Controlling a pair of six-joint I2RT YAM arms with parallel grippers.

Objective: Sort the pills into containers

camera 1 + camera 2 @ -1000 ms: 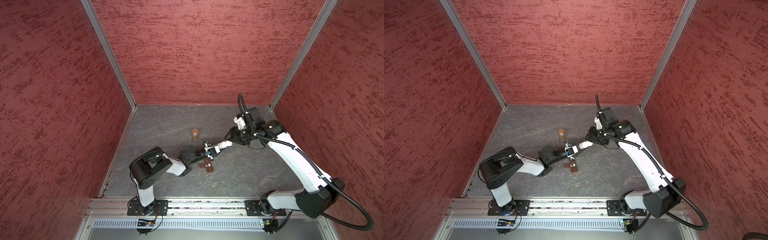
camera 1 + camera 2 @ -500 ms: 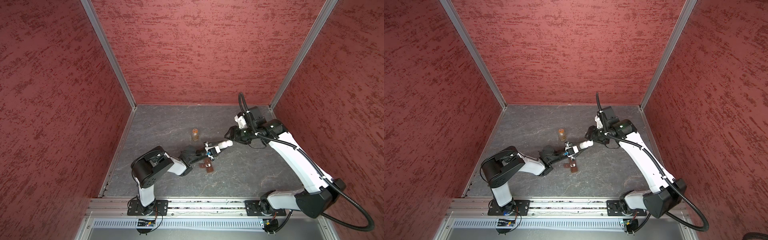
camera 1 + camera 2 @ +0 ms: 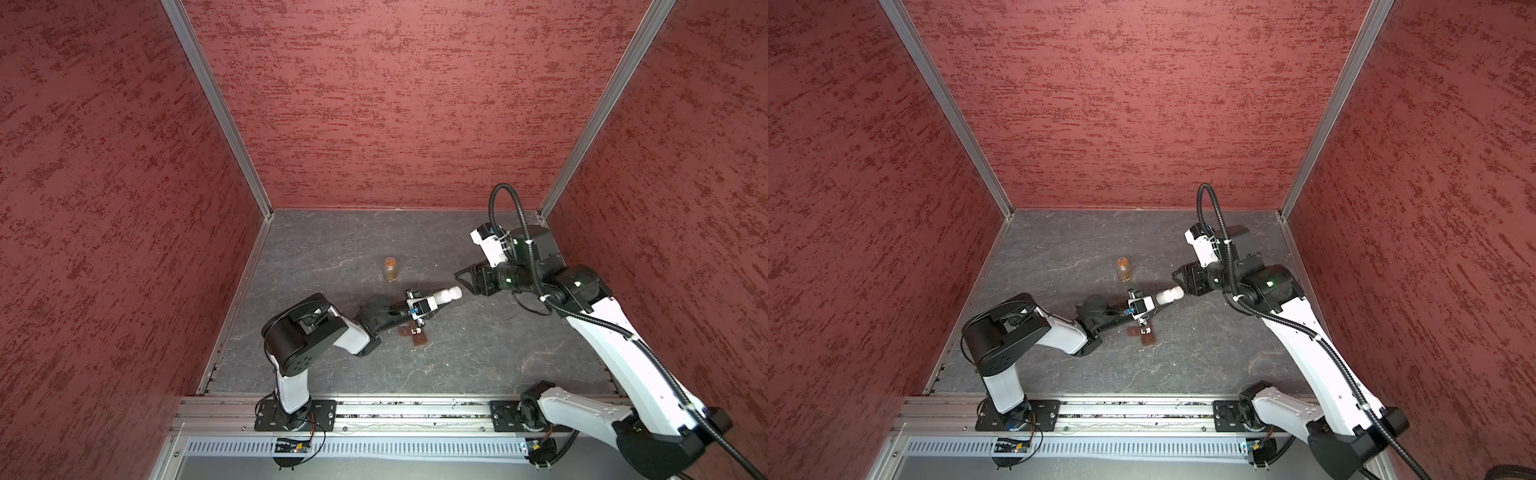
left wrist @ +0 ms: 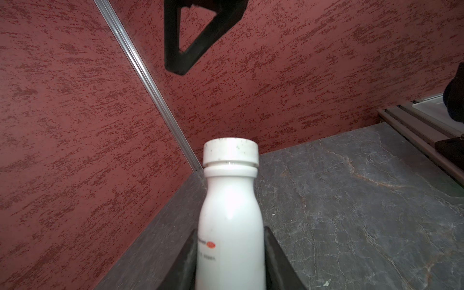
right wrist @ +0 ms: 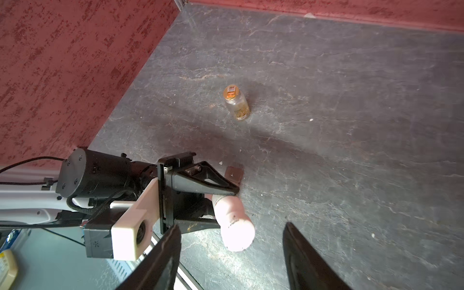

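Between the fingers [image 4: 184,263] of the left claw [image 3: 434,302] a white bottle [image 3: 449,296] is pinched by its labelled lower body. It is held nearly level above the table [image 3: 478,357], with its white cap [image 4: 231,153] pointing away from this claw.

Just past the cap, the right claw [image 3: 464,283] faces the bottle with its fingers spread wide and nothing between them. From its own wrist view the cap lies just ahead of the gap between the two dark tips. The left wrist view shows one of those fingers clear of the cap.

Directly beneath the left claw, flat on the grey stone-patterned table, lies the brown pill box [image 3: 419,338]. It is partly hidden in both top views by the claw and its wrist camera. A small cluster of whitish pills [image 3: 1145,331] shows in it, but which cell they sit in is too small to tell.

Farther off, behind the left claw toward the back wall and well apart from both claws, a small amber jar [image 3: 391,272] with an orange lid stands upright.
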